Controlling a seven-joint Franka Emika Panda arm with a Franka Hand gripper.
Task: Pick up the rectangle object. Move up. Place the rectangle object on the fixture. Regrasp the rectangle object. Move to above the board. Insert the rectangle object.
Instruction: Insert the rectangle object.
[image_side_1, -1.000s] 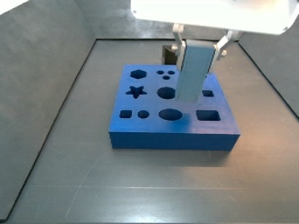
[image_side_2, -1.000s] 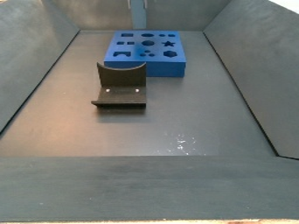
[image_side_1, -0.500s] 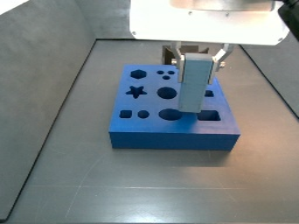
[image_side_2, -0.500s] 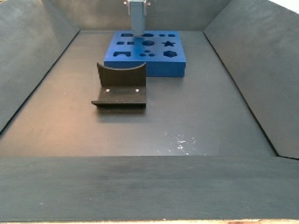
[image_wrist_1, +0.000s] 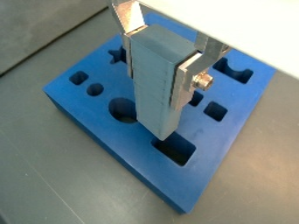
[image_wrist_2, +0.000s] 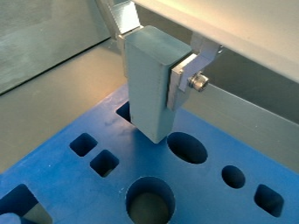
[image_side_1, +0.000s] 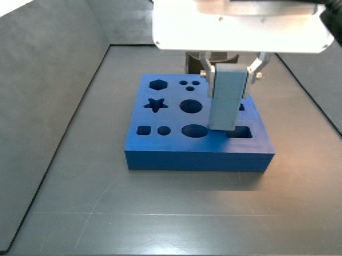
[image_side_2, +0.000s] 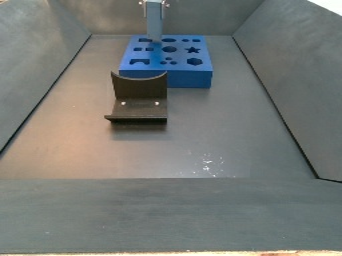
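Observation:
The rectangle object (image_wrist_1: 158, 87), a pale grey-blue block, hangs upright with my gripper (image_wrist_1: 158, 54) shut on its upper part; silver fingers (image_wrist_1: 191, 77) press both sides. In the other wrist view the rectangle object (image_wrist_2: 152, 83) shows the same grip from the gripper (image_wrist_2: 152, 52). Its lower end hangs above the blue board near a rectangular hole (image_wrist_1: 177, 150). A side view shows the rectangle object (image_side_1: 227, 100) hanging over the right side of the board (image_side_1: 187, 158) under the gripper (image_side_1: 229, 65). The dark fixture (image_side_2: 138, 97) sits in front of the board (image_side_2: 181, 75).
The board (image_wrist_2: 222, 206) carries round holes (image_wrist_2: 184, 147), a star hole (image_side_1: 155, 103) and several small ones. Grey bin walls (image_side_2: 54, 60) slope up around the dark floor (image_side_2: 201, 140). The arm's white housing (image_side_1: 241, 25) hangs over the board's far side.
The gripper has come down with the rectangle object; its lower end has dropped closer to the board's top face near the rectangular hole.

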